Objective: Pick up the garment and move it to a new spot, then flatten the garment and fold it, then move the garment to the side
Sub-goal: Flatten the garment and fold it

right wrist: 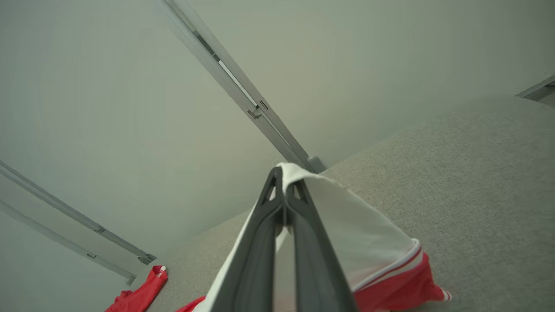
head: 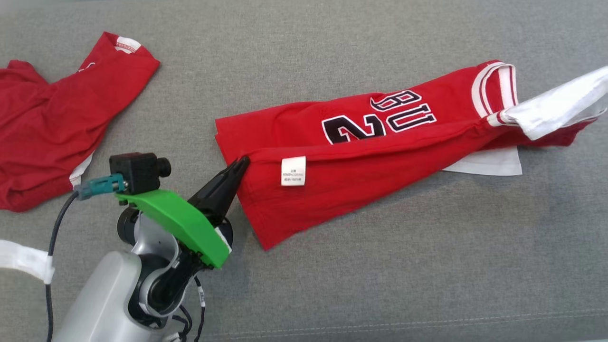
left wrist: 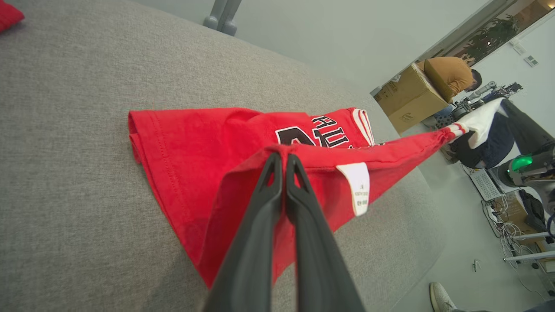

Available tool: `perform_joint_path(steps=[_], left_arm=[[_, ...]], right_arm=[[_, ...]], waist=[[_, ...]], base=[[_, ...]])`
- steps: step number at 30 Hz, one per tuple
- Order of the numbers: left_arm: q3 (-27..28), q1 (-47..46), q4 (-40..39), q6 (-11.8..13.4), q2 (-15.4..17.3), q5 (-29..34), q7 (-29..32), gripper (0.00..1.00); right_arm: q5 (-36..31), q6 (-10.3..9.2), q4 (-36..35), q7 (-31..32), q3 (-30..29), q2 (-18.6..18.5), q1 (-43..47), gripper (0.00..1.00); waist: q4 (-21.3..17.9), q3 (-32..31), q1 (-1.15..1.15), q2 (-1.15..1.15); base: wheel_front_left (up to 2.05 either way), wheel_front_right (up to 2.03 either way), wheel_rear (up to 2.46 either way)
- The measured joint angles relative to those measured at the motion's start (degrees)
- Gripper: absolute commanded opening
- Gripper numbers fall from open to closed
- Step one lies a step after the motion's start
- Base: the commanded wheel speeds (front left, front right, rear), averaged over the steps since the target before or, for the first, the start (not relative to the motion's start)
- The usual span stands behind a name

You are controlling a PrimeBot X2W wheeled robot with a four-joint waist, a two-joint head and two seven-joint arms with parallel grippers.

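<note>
A second red shirt (head: 42,118) lies crumpled on the grey upholstery (head: 380,266), a cardboard box (left wrist: 407,97) standing beyond.

jersey (head: 380,156): centre-right on cushion (head: 380,285) | 2nd garment (head: 57,128): far left, apart | left gripper (head: 243,162): at jersey's left edge

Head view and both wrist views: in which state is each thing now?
Red fabric jersey with dark lettering, folded lengthwise, pulled taut, partly lifted.
Left gripper, shut on the jersey's red edge.
Right gripper, shut on the jersey's white end.
Second red garment, crumpled, lying untouched.
</note>
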Motion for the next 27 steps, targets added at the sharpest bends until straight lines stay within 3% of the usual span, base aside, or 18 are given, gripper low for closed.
perform_joint_path(steps=[3,7,16,20,25,27], left_arm=[[-0.2,-2.3,3.9,0.2,-0.6,-0.5,1.7,0.0],[-0.5,-5.6,7.8,0.1,-0.6,-0.5,3.1,0.0],[-0.8,-8.8,14.1,-2.2,-1.9,-1.9,4.2,0.18],[-0.4,-9.1,16.0,-3.4,-2.5,-2.1,3.9,0.2],[0.4,-9.2,17.7,-4.1,-2.6,-2.4,2.7,0.1],[0.5,-9.6,18.1,-4.4,-2.6,-2.6,2.7,0.0]], right_arm=[[-0.6,-1.36,2.1,0.5,1.5,1.0,-1.0,0.0],[-1.2,-1.33,3.6,0.8,3.8,2.8,-3.3,0.0],[-2.5,-1.04,8.1,0.4,5.4,4.8,-5.6,0.0],[-2.5,-0.83,9.5,-0.3,5.7,6.0,-5.6,0.0],[-2.6,-0.32,11.2,-1.1,6.0,6.4,-5.6,0.0],[-2.8,0.02,11.5,-1.2,5.9,6.2,-5.6,0.0]], waist=[[0.3,2.0,0.0,0.0],[0.6,4.7,0.0,0.0],[0.2,8.5,0.0,0.0],[0.1,8.4,0.0,0.0],[0.0,7.5,0.0,0.0],[0.1,7.3,0.0,0.0]], base=[[0.0,0.0,0.0],[0.0,0.0,0.0],[0.0,0.0,0.0],[0.0,0.0,0.0],[0.0,0.0,0.0],[0.0,0.0,0.0]])
